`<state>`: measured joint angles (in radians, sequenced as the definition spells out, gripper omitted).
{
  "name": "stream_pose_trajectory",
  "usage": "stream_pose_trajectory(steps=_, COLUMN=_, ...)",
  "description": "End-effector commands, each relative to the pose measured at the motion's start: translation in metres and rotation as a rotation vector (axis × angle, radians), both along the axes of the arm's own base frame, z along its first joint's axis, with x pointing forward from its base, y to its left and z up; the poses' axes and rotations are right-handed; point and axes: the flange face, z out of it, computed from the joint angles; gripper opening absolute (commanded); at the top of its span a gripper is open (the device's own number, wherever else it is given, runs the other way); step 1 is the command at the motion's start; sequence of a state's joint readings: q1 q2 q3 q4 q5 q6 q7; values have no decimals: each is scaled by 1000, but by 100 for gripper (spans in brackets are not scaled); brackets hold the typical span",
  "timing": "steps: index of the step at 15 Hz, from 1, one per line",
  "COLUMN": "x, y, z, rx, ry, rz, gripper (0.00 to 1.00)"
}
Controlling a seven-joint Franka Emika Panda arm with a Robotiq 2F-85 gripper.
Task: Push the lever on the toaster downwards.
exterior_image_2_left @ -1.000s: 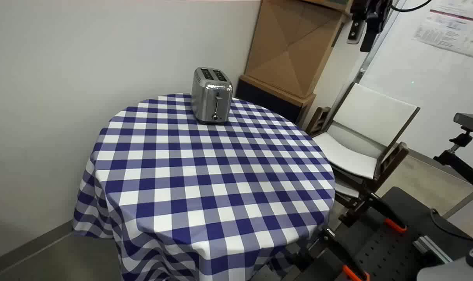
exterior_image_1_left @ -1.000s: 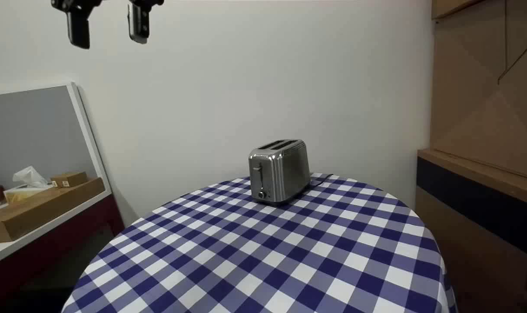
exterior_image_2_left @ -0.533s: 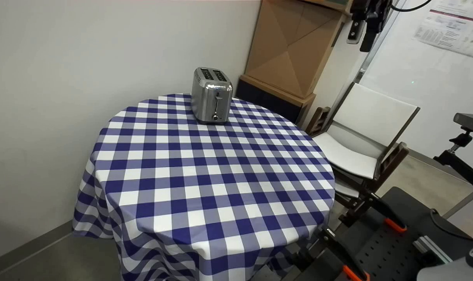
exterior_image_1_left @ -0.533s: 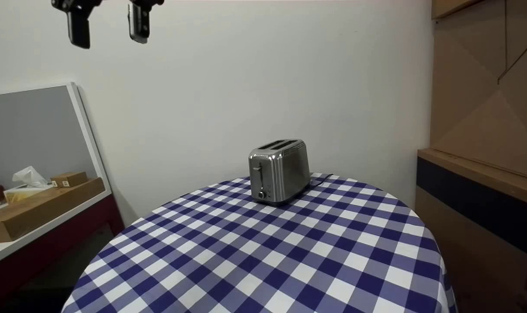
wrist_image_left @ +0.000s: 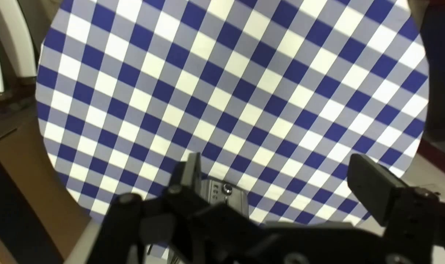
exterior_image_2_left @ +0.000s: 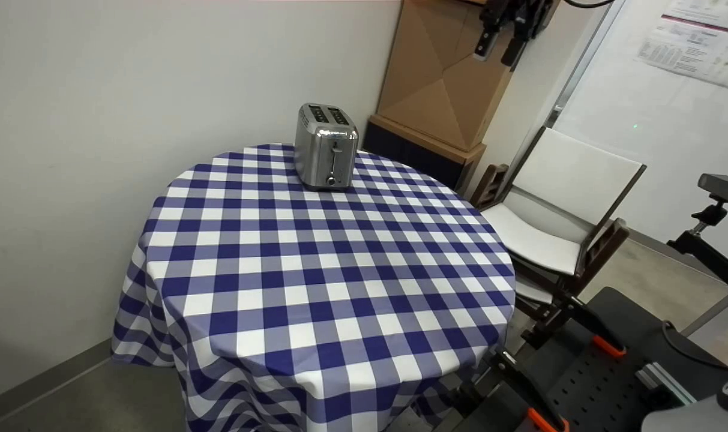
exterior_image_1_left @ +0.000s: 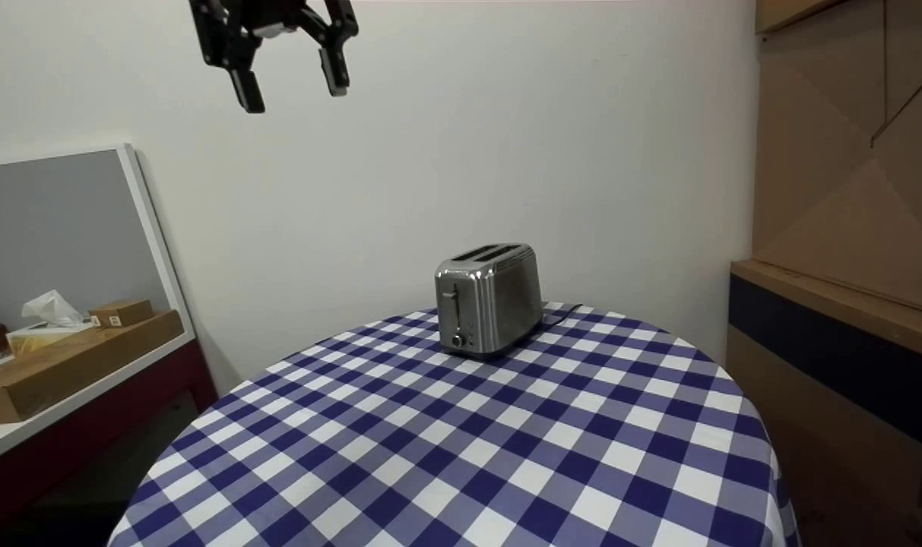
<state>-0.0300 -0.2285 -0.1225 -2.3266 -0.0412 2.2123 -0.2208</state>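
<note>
Your gripper (exterior_image_1_left: 295, 99) hangs higher than the toaster (exterior_image_1_left: 512, 301)
Jaws spread wide, you are well apart from the toaster's lever (exterior_image_1_left: 450, 295).

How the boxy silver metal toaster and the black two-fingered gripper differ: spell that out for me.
The toaster is shiny silver; the gripper is mostly black. The toaster is one boxy body; the gripper is two-pronged and spread. The toaster stands on the blue-and-white checked tablecloth; the gripper hangs in the air, higher up. Shared: both show in all three views.
</note>
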Motion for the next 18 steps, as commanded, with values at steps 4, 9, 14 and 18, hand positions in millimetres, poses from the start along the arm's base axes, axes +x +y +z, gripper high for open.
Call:
stream_pose_trajectory(steps=4, x=71, y=10, z=-54, rx=-43, ry=-192, rz=-86, gripper=100)
stream_pose_trajectory(steps=9, x=125, y=15, z=-109, rx=-41, ry=-151, rz=-147, gripper=100)
stream_pose_trajectory(steps=14, x=177, y=14, z=-134, rx=-13, ry=-119, rz=-178, gripper=98)
stream_pose_trajectory(steps=18, x=213, y=14, z=-146, rx=-16, ry=-109, rz=-184, gripper=90)
